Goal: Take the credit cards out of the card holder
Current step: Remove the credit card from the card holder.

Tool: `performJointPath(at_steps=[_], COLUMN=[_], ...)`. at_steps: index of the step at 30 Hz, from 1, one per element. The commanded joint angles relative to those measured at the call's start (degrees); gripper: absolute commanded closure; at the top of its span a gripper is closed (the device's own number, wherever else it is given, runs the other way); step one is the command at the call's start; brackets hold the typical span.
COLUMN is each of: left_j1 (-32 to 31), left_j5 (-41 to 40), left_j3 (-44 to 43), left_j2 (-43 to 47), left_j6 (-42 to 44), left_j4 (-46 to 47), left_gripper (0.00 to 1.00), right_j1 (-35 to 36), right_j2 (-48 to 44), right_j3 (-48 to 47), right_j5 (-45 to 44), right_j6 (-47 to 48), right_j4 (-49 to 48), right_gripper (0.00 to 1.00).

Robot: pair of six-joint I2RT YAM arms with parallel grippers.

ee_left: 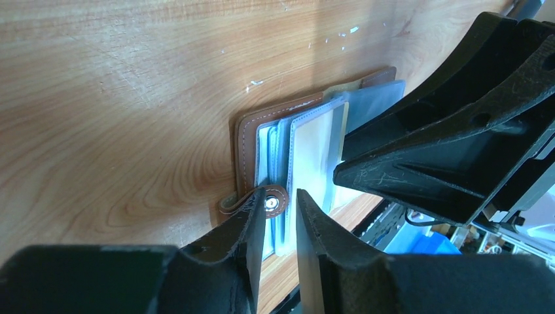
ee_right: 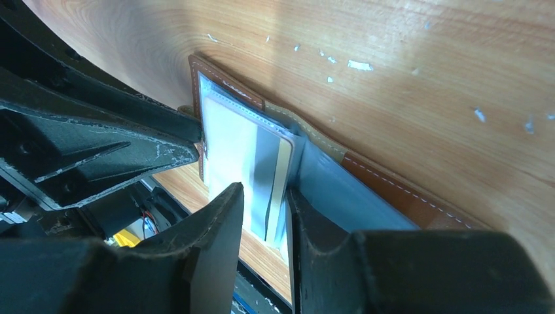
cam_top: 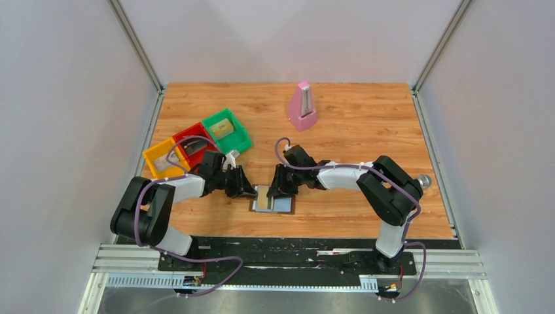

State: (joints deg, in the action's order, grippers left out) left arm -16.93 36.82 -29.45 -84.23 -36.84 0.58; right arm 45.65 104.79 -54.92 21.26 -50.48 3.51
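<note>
My left claw (ee_left: 280, 196) is drawn in narrow, with a slim gap between the fingers. The brown clasp tab (ee_left: 275, 199) sits right at the tip of one finger, and the lower edge of the clear sleeves (ee_left: 281, 239) lies in the gap. I cannot tell whether I am pinching them or only straddling them.

My right claw (ee_right: 263, 191) is narrow too. Its fingers are part open around a bunch of those sleeves, and a grey credit card (ee_right: 268, 163) with a tan edge sits in the pocket between them. In my left wrist's view, one sleeve shows a tan card face.

The card holder (cam_top: 271, 204) lies open and flat on the wooden table (cam_top: 366, 131), near its front edge and between my two arms. Its brown cover is underneath and the grey-blue lining faces up. From above, both claws meet over it, the left one coming in from the left and the right one from the right.

Further out on my left stand three trays in a row: yellow (cam_top: 152, 157), red (cam_top: 180, 139) and green (cam_top: 243, 139). A tan card lies in the green tray. A pink metronome (cam_top: 303, 106) stands upright, well apart, toward the back of the table.
</note>
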Motion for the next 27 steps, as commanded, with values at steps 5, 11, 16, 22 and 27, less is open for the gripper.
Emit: performJointPath(at_steps=[5, 11, 16, 22, 27], left_j1=[-0.47, -0.47, -0.5, -0.63, -0.8], left_j5=[1.02, 0.58, 0.4, 0.35, 0.19], left_j3=[2.34, 2.65, 2.48, 2.47, 2.55], left_j2=[-2.47, -2.31, -2.81, -3.34, -3.47], left_j6=[-0.23, -0.28, -0.36, -0.26, -0.36], left_j4=[3.67, 3.28, 3.12, 3.19, 3.03], left_gripper=[0.73, 0.75, 0.8, 0.86, 0.87], right_j1=[0.15, -0.08, -0.64, -1.25, -1.52], right_j2=[-1.17, -2.2, -2.89, -2.58, -2.81], right_j3=[2.06, 3.79, 5.96, 7.36, 8.45], right_j5=[-1.31, 0.19, 2.89, 6.09, 7.48], right_j6=[0.65, 0.67, -0.21, -1.52, -2.46], right_j4=[-6.44, -9.7, -14.15, -19.18, -22.07], right_gripper=[0.75, 0.89, 0.89, 0.89, 0.89])
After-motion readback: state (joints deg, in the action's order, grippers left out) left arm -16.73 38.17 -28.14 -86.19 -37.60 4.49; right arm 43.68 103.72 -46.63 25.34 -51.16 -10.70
